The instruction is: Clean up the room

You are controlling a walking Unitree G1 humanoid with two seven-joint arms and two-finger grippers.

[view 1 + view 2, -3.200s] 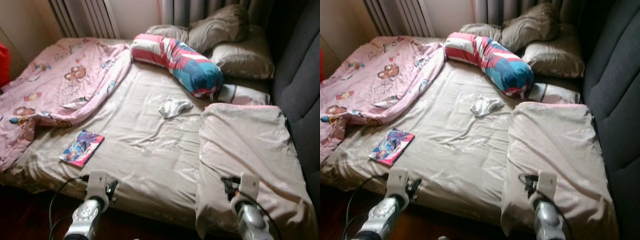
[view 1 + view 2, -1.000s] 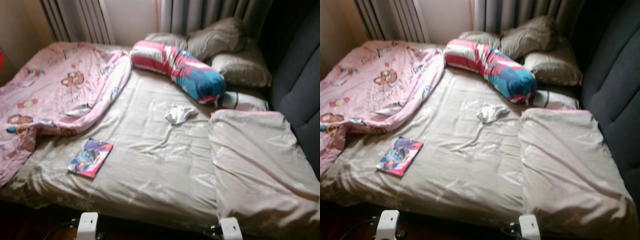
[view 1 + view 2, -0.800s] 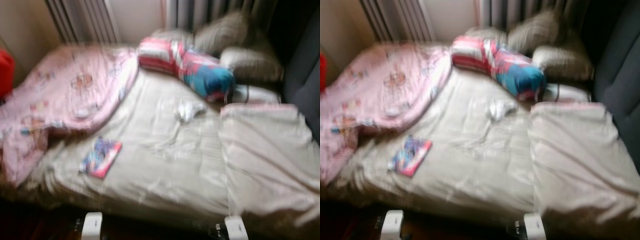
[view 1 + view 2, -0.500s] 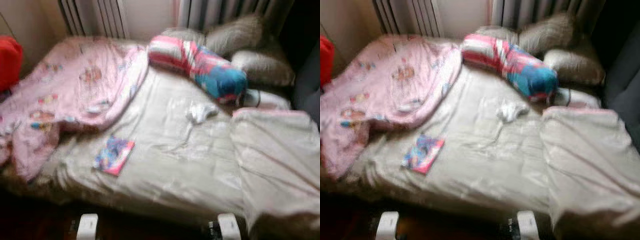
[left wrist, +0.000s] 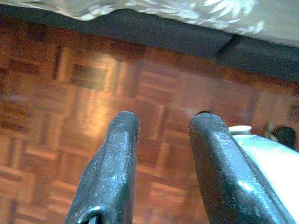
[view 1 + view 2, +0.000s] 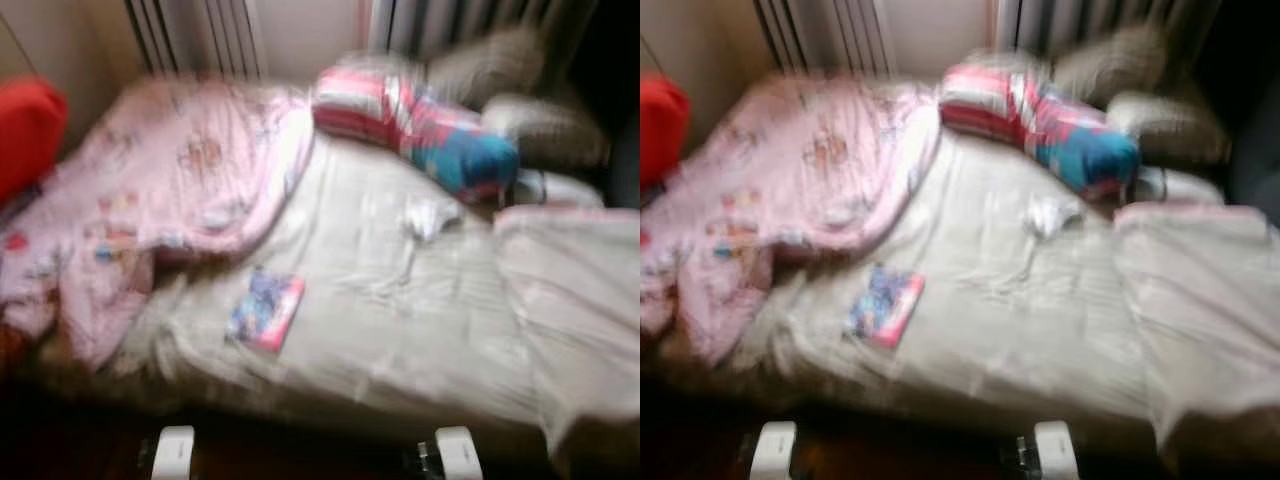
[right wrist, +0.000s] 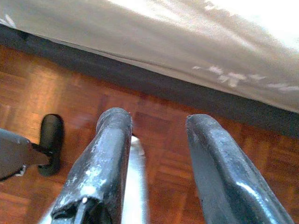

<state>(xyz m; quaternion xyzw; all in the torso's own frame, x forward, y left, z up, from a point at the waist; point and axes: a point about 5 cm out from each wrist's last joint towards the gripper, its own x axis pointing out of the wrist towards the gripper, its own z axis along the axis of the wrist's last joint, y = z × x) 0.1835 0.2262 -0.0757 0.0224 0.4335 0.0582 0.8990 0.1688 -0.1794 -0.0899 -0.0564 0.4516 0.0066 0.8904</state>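
hanging low in front of the bed (image 6: 380, 340), left gripper (image 5: 161, 128) and right gripper (image 7: 154, 126) both sit spread apart and hold nothing, parquet floor (image 5: 70, 93) under them. head views blurred. on the bed's near part lies a colourful book (image 6: 266, 309), pink blanket (image 6: 160, 190) bunched on its left side, folded beige duvet (image 6: 580, 290) on its right. mid-bed a small white cloth (image 6: 428, 215). farther back a striped bolster (image 6: 415, 130), then grey pillows (image 6: 520, 100).
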